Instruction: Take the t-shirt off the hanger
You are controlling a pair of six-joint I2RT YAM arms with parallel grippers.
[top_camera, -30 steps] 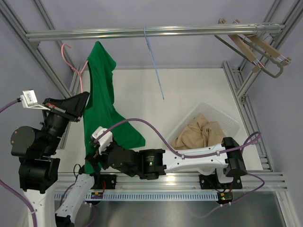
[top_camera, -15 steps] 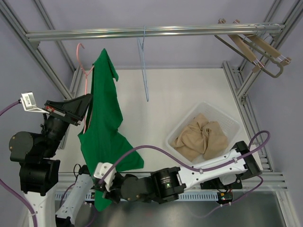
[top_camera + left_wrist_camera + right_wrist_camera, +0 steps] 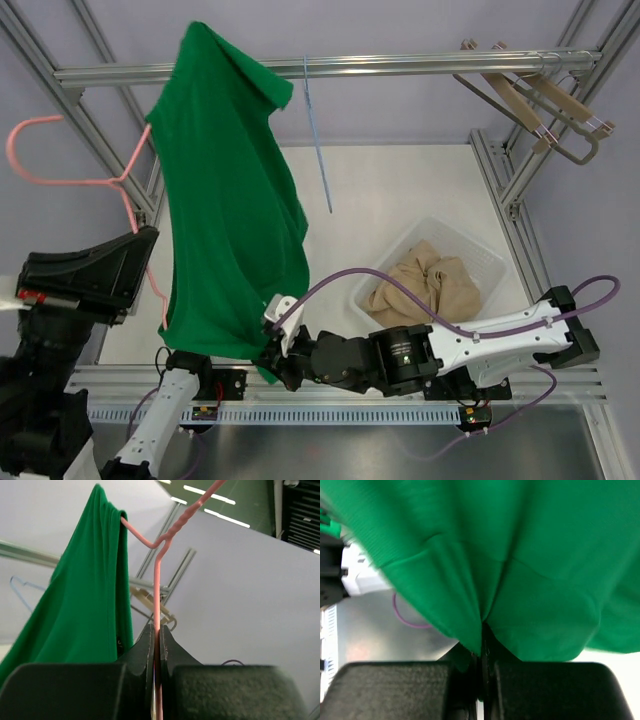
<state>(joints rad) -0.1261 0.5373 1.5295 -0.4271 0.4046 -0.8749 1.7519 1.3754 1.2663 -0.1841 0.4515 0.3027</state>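
The green t-shirt (image 3: 225,220) hangs stretched from its top near the rail down to its hem at the near edge. It is draped on a pink wire hanger (image 3: 70,178) whose hook sticks out to the left. My left gripper (image 3: 148,245) is shut on the hanger's wire (image 3: 158,580), with the t-shirt (image 3: 80,610) hanging just right of the fingers. My right gripper (image 3: 272,362) is shut on the shirt's lower hem; in the right wrist view the green fabric (image 3: 530,555) bunches into the pinch of the gripper (image 3: 482,640).
A white basket (image 3: 487,255) with a beige cloth (image 3: 425,285) sits on the right of the table. A blue wire hanger (image 3: 318,150) hangs from the metal rail (image 3: 420,66). Wooden hangers (image 3: 540,105) hang at the top right. Frame posts flank both sides.
My left arm has lifted the hanger and shirt high and outward to the left. My right gripper has closed on the hem and shifted right, so the shirt now hangs stretched between them.
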